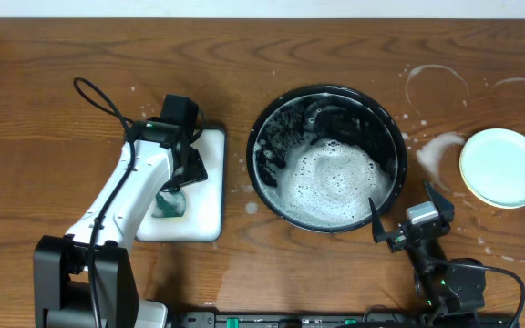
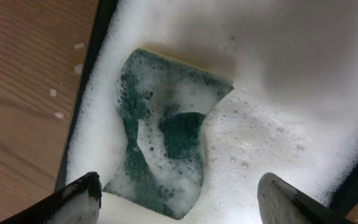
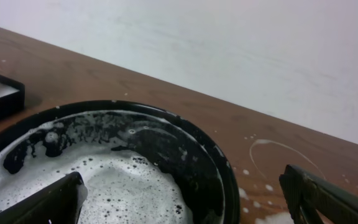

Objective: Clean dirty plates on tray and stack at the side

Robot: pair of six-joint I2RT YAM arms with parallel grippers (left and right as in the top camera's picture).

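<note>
The tray [image 1: 326, 89] is a round black basin in the middle of the table, half filled with white suds; no plate shows through the foam. A pale mint plate [image 1: 504, 167] lies on the side, on bare wood at the far right; I cannot tell whether others lie beneath it. My right gripper [image 1: 401, 205] stands open at the tray's near right rim [image 3: 166, 149], its jaws [image 3: 182, 186] wide and empty. Over the foamy white dish [image 1: 203, 219] my left gripper [image 2: 179, 193] hangs open just above the green sponge [image 2: 166, 130], without touching it.
The white dish has a dark rim [image 2: 82, 93] and sits left of the tray. Whitish soapy rings [image 1: 436, 87] and smears mark the wood between the tray and the plate. Foam specks lie around the tray's base.
</note>
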